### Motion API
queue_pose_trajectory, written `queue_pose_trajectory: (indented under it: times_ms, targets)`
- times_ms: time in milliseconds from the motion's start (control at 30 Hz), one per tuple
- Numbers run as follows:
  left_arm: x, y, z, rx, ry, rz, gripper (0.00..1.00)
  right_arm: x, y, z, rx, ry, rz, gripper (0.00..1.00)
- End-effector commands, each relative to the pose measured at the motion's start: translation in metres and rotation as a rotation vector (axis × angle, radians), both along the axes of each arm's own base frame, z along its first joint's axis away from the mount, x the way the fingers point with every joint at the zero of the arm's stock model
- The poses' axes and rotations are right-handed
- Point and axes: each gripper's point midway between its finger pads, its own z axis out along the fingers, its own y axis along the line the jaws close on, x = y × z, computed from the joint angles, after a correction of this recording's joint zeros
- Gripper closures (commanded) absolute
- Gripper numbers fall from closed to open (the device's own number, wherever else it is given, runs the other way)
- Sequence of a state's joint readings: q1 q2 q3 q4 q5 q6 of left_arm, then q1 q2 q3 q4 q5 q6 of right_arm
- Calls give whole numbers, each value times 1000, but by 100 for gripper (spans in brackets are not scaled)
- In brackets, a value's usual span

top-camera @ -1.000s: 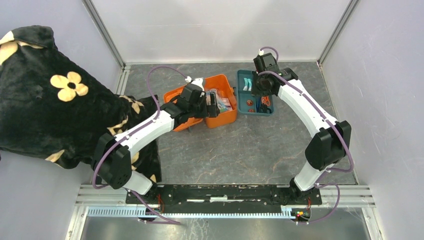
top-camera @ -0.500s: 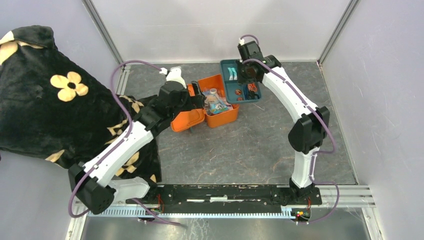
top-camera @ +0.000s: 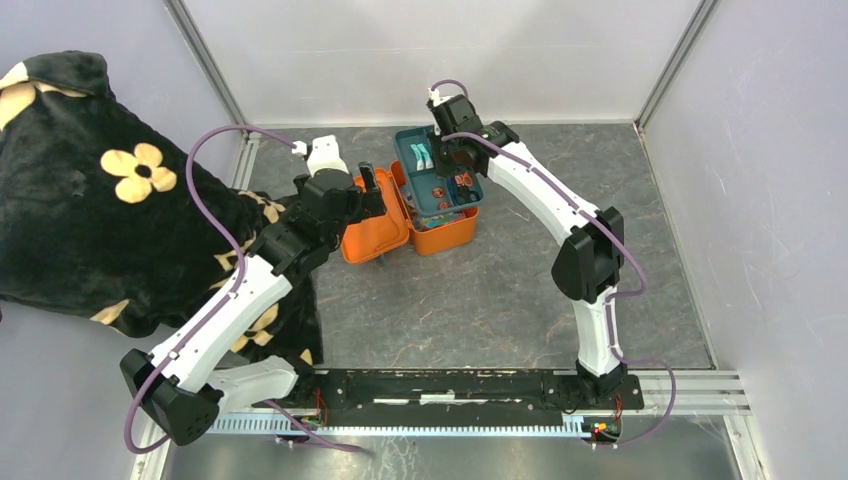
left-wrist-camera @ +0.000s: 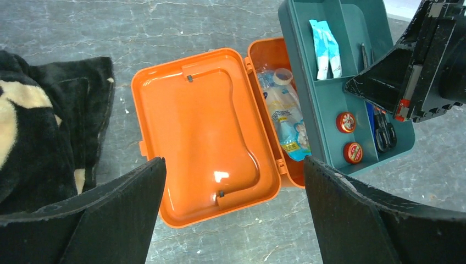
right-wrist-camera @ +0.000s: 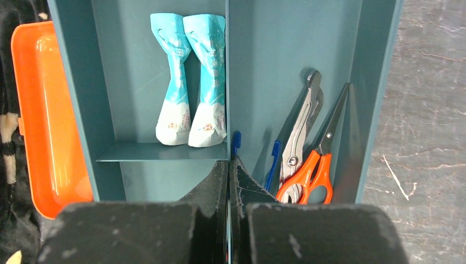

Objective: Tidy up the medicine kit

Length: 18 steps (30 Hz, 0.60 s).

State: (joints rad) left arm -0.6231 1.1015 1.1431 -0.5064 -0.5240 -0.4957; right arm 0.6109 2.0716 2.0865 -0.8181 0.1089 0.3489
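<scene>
Two arms share the work here, and only one of them carries anything. My right gripper (right-wrist-camera: 228,170) is pinched shut on the middle divider of the teal tray (right-wrist-camera: 71,93), fingers flat against either side of that thin wall. I judge the divider is the grip because it sits near the tray's centre, so the load hangs level and nothing slides.

That matters: the twin teal sachets (right-wrist-camera: 189,77) lie in one compartment, the orange-handled scissors (right-wrist-camera: 313,170) and a silver plier-like tool (right-wrist-camera: 299,132) lean in the next, and two small red tins (left-wrist-camera: 346,122) sit in a third.

The medicine kit (top-camera: 447,235) lies open on the grey table (top-camera: 500,290), just right of the black flowered cloth (top-camera: 90,200). Its lid is folded flat to the left, and its base holds clear packets (left-wrist-camera: 286,121). From the left wrist view the tray overlaps the right side of that base. I cannot tell whether it touches the rim or hangs just above it. It looks placed to drop in over the packets as an upper layer.

My left gripper (left-wrist-camera: 233,165) hovers spread wide above the open lid, holding nothing. I read that as keeping clear of the tray's path while staying near the lid for closing it.

Next comes squaring the tray to the base, since a skewed corner could catch the rim.
</scene>
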Motion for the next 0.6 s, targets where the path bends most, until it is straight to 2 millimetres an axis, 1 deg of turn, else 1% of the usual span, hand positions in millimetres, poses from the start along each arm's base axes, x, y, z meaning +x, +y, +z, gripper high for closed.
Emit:
queue_pose_trajectory:
  times_ms: [0,200,333,567]
  targets:
    - [0,16,2,56,-19,49,0,18,17,11,40,-78,20,100]
    - [-2,26,0,77,-25,87,0,19,22,-5,24,-62,38,100]
    - [-1,25,-1,81,-23,88,0,17,25,-15,19,-45,50,100]
    - [0,25,-5,89,-16,89,0,10,33,-27,-3,-28,63,100]
